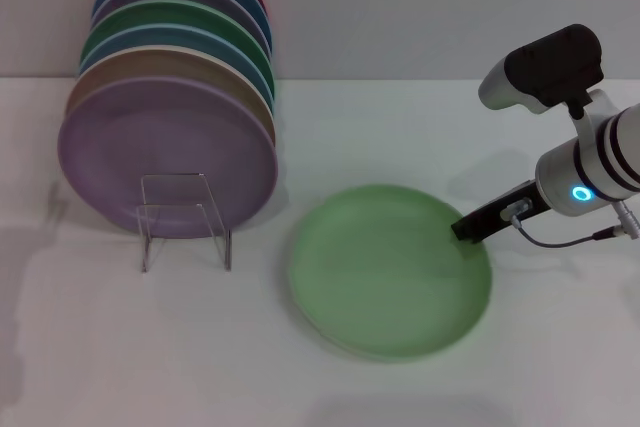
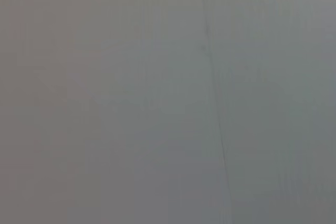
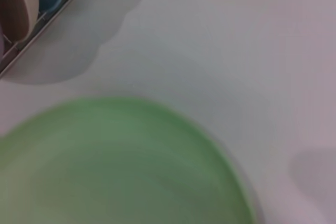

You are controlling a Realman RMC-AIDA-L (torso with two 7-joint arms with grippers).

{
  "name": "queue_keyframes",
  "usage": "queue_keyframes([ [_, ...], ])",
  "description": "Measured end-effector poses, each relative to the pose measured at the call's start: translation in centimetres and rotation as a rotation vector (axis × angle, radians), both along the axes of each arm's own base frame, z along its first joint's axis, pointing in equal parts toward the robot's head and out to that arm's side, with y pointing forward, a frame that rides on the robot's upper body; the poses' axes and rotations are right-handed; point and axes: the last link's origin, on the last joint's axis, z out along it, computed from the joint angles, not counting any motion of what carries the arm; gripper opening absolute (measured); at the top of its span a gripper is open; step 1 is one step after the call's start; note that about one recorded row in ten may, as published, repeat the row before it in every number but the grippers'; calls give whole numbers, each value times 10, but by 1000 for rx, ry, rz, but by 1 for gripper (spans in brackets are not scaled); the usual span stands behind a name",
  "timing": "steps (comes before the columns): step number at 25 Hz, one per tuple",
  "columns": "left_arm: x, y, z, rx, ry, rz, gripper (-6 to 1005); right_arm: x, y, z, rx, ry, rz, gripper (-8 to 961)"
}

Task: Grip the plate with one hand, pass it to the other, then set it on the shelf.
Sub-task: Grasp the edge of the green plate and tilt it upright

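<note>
The pale mint-green plate (image 1: 390,272) lies flat on the white table, right of the rack. It also fills the near part of the right wrist view (image 3: 115,166). My right gripper (image 1: 478,224), on the arm with the blue-cyan ring light, is at the plate's right rim, low over the table. The shelf (image 1: 185,222) is a small metal wire rack at the left, holding a row of upright coloured plates with a lilac plate (image 1: 165,157) in front. My left arm is out of the head view, and its wrist view shows only a plain grey surface.
The rack's edge with a tan plate and a blue plate shows in the right wrist view (image 3: 31,3). White table (image 1: 400,127) lies between the rack and the right arm. A grey wall stands behind the table.
</note>
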Motion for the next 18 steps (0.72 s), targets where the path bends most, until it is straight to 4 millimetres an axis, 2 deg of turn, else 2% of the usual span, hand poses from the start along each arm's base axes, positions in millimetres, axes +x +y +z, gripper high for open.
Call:
queue_keyframes([
  [4,0,0,0,2,0,-3,812,-2,1,2,10,7,4,118],
  [9,2,0,0,2,-2,-10,812,-9,1,12,53,56,28,48],
  [18,6,-2,-3,-9,-3,-31,812,-12,-5,32,123,125,66,21],
])
